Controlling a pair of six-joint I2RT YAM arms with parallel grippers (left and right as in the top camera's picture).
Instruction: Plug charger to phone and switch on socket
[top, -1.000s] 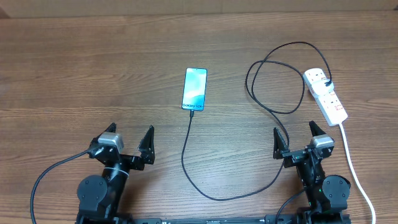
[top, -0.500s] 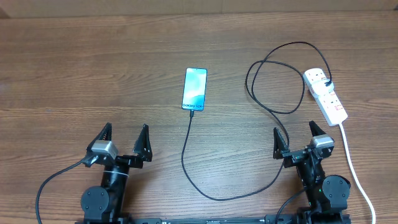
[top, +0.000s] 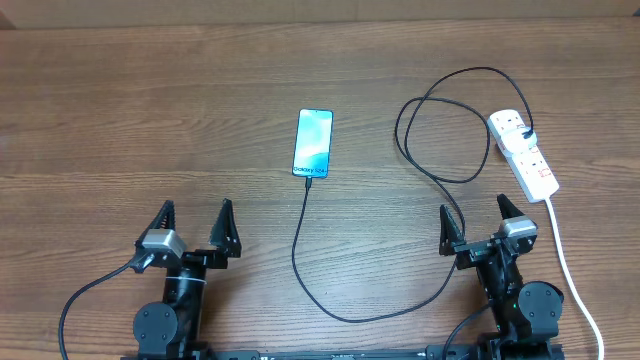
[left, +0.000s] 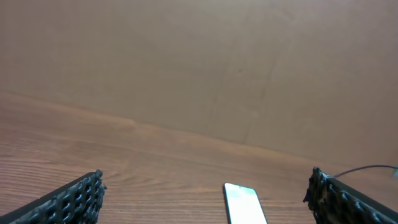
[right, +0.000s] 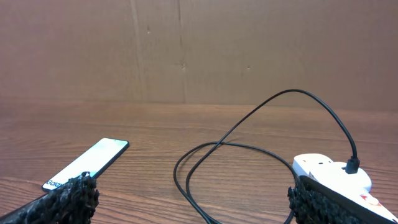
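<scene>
Wood desk (top: 120, 120) carries everything. The socket (top: 524, 152) is at 1 o'clock from the right gripper (top: 472, 212), with the charger (top: 297, 235) cable's loops to the left of the socket. The phone (top: 313, 143) is at 1 o'clock from the left gripper (top: 195, 212), well apart. Both grippers are spread wide, holding nothing

We see the phone (right: 87, 163) at lower left, the charger (right: 219, 143) looping in the middle, its plug in the socket (right: 333, 173) at lower right.

Wooden table (top: 120, 100), cardboard backdrop (right: 249, 50)
</scene>
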